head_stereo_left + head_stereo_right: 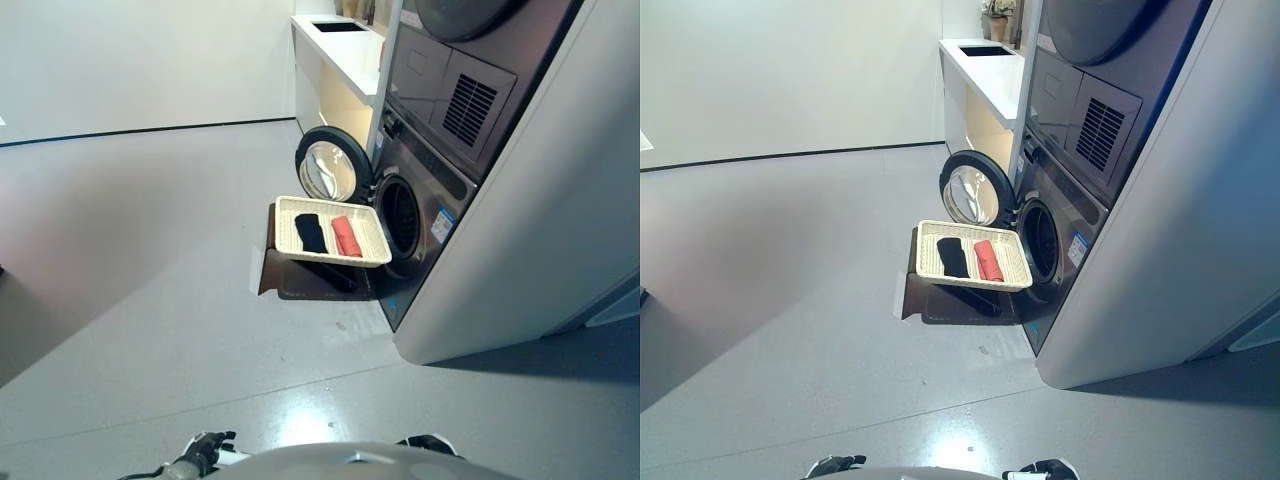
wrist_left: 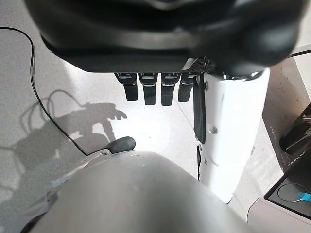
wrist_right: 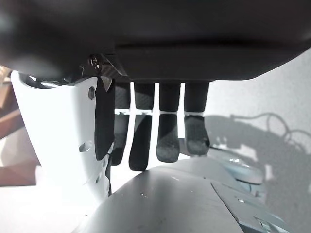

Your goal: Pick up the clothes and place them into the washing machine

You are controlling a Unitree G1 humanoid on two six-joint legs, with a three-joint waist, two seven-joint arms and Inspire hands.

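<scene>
1. Left hand [image 2: 155, 90]: hangs low at the robot's side, fingers straight and loose, holding nothing. Floor with a black cable on it shows past it in its wrist view.
2. Right hand [image 3: 165, 131]: same posture at the other side, fingers straight, nothing in it.
3. Task items: a folded black cloth [image 1: 311, 232] and a folded red cloth [image 1: 346, 236] lie side by side, apparently not touching, in a shallow white woven rectangular basket [image 1: 375, 235]. The basket rests on a dark brown stand [image 1: 300, 280] just in front of the machine's mouth.
4. Target: dark grey front-loading washing machine [image 1: 425, 205], round glass door [image 1: 330, 170] swung open; the dark drum opening [image 1: 400, 215] faces the basket.
5. Key relation: both cloths lie well ahead of both hands and far out of reach, a little to the right of straight ahead. The red cloth is on the right-hand side, next to the drum; the black one is on the left-hand side.
6. Long axis: each cloth runs away from the hands, roughly along the line of approach.
7. Judgement: neither hand is meaningfully nearer yet; once the robot stands at the basket, the right hand would be better placed for the red cloth and the drum.
</scene>
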